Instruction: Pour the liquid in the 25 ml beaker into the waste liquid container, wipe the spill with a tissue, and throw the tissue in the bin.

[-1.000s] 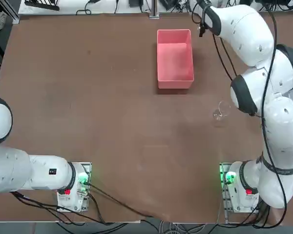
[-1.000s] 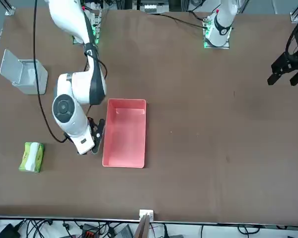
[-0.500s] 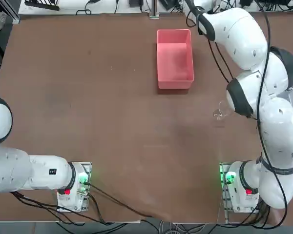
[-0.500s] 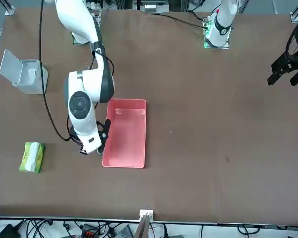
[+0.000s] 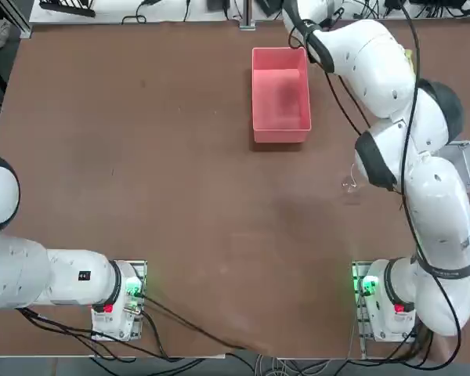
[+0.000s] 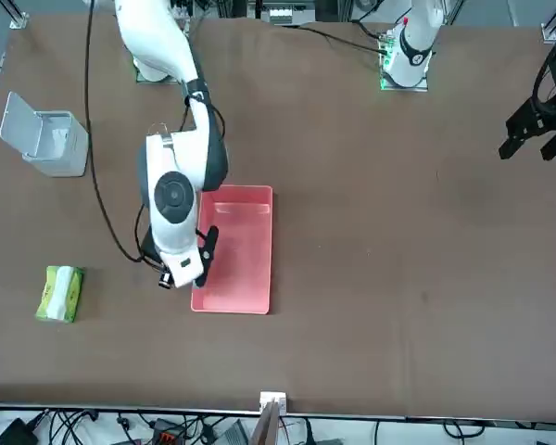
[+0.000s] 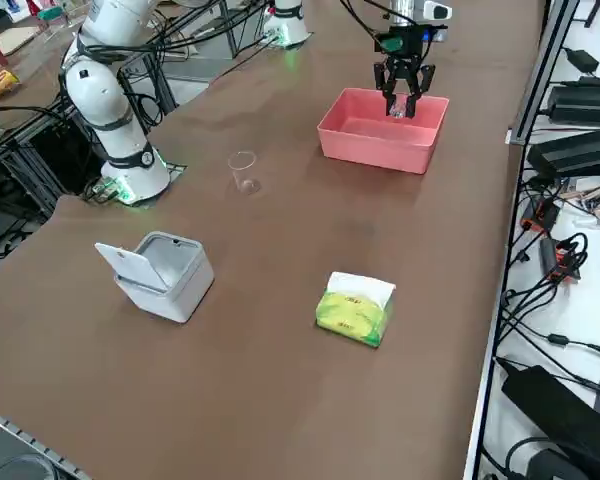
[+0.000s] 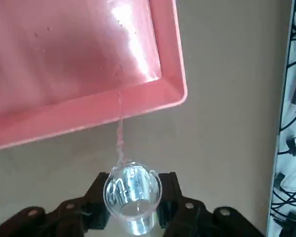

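My wrist view shows most closely what I hold: the small beaker [image 8: 132,195] sits clamped between the two fingers [image 8: 96,200] of my right gripper [image 8: 132,197], which is closed partway around its glass wall. A thin stream of liquid [image 8: 120,133] runs from the beaker's lip across the rim of the pink tray [image 8: 89,111], close to one of its corners. The floor of the tray looks wet and shiny there.

From the right side, my gripper [image 7: 400,95] hangs pointing down over the far end of the pink tray [image 7: 380,145], and the beaker can be made out between its fingers. That view also shows the rest of the table [image 7: 280,330] well: a larger glass beaker [image 7: 243,170] stands upright on its own, well apart from the tray; the grey bin [image 7: 165,272] sits with its lid flipped open, and I cannot tell what is in it; the yellow-green tissue pack [image 7: 353,308] lies near it with a white sheet sticking out.

In the front view my arm hides the gripper, which sits at the tray's long edge [image 6: 196,278]. From overhead the gripper is beyond the picture's upper edge, above the tray [image 5: 280,129].
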`<state>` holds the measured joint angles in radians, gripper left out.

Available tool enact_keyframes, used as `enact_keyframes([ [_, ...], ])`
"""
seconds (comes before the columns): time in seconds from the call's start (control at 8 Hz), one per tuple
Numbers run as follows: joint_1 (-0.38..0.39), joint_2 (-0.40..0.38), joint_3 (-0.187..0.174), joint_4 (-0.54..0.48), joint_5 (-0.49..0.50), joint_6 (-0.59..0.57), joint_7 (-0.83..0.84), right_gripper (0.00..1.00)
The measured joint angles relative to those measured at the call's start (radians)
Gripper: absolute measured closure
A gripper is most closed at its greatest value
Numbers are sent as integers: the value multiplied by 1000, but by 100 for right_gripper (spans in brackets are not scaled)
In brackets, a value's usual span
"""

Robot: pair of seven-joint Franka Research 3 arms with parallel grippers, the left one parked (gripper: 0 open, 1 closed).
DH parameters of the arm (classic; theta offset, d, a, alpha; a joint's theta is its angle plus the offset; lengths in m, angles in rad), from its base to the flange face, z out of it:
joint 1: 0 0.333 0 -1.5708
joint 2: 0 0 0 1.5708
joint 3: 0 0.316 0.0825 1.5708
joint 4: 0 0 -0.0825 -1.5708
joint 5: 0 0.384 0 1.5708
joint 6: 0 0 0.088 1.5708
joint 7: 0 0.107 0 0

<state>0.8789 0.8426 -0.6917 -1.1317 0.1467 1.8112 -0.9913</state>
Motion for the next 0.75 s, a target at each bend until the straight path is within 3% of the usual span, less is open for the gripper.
enact_keyframes([
  [0.75, 39, 18, 0, 7, -38, -3, 21, 52],
])
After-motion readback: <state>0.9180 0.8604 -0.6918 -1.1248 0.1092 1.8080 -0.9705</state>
